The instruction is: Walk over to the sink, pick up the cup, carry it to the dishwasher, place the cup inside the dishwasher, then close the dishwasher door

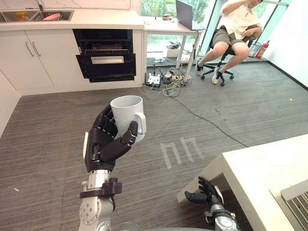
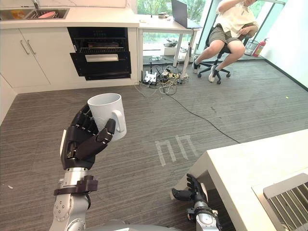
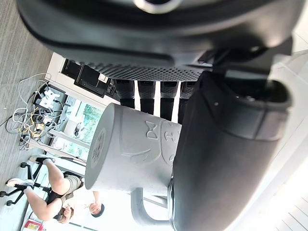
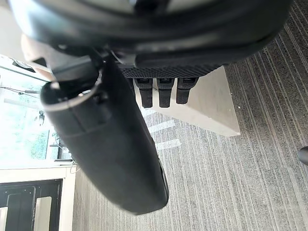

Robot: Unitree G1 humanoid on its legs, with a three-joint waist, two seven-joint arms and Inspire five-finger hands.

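Where floor [image 1: 231,106] opens, left robot hand [image 1: 103,142] grips cup [image 1: 126,109].

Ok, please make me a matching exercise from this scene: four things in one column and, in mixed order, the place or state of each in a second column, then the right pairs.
Column 1
1. cup
2. laptop
3. person
4. right robot hand

Column 2
A. sits on an office chair
B. stands open on the desk
C. is held upright in the left robot hand
D. hangs low by the corner of the white table, holding nothing

Pairs: 1-C, 2-B, 3-A, 4-D
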